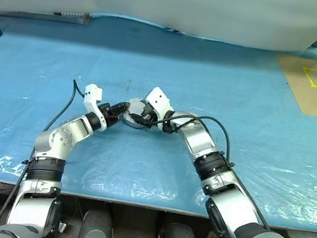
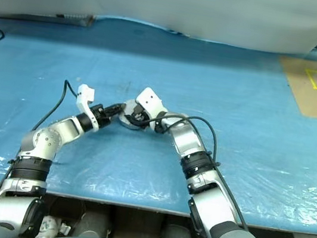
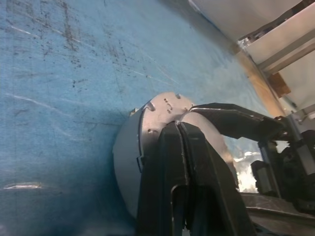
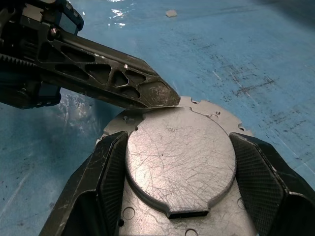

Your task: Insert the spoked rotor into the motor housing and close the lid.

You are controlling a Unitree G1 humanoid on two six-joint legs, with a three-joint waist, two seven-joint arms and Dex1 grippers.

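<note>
The left gripper [image 1: 117,110] is clenched empty, its tip touching the rim of the lid [image 4: 179,157] from the left. The lid sits on the motor housing [image 3: 129,162], on the blue table [image 1: 240,96] (centre). The right gripper [image 4: 179,169] clasps its raised disc from the right, nearer.

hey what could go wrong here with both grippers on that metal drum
The right gripper grips only the raised plate on the drum, so it could slip or twist loose. The shut left gripper presses its tip at the plate's edge; a hard push could tip the drum or jam against the right fingers.
</note>
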